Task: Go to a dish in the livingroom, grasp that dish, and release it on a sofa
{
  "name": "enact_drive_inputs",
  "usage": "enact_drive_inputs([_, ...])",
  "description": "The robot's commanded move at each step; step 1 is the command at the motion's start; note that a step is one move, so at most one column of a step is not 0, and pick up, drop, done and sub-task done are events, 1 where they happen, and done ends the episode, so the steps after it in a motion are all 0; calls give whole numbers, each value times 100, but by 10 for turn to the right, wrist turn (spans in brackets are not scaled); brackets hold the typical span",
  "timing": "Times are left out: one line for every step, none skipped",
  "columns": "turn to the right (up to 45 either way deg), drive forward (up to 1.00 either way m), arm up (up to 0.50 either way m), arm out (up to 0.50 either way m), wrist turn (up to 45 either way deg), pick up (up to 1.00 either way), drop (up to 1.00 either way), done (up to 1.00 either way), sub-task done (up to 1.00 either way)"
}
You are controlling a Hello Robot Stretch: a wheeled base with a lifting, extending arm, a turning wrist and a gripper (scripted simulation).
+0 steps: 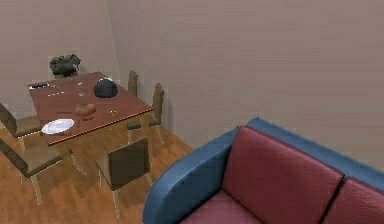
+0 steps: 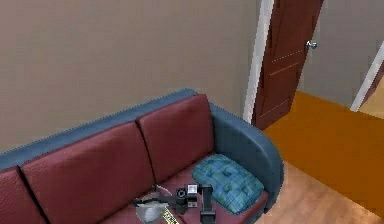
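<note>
The tool (image 2: 152,203) shows at the red seat of the blue sofa (image 2: 100,165); a pale rounded thing (image 2: 149,213) lies at its far end against the seat, so it cannot be told what state the tool is in or whether it holds anything. Just beside the tool, toward the arm side view's right, a blue patterned cushion (image 2: 227,181) rests against the sofa's armrest. Well apart from the tool, in the forward view, a white dish (image 1: 57,126) sits on the near corner of the desk (image 1: 70,100), among chairs (image 1: 125,165).
</note>
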Motion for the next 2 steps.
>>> enact_drive_inputs([0,0,10,0,0,0,0,0,0])
enact_drive_inputs([0,0,0,-8,0,0,0,0,0])
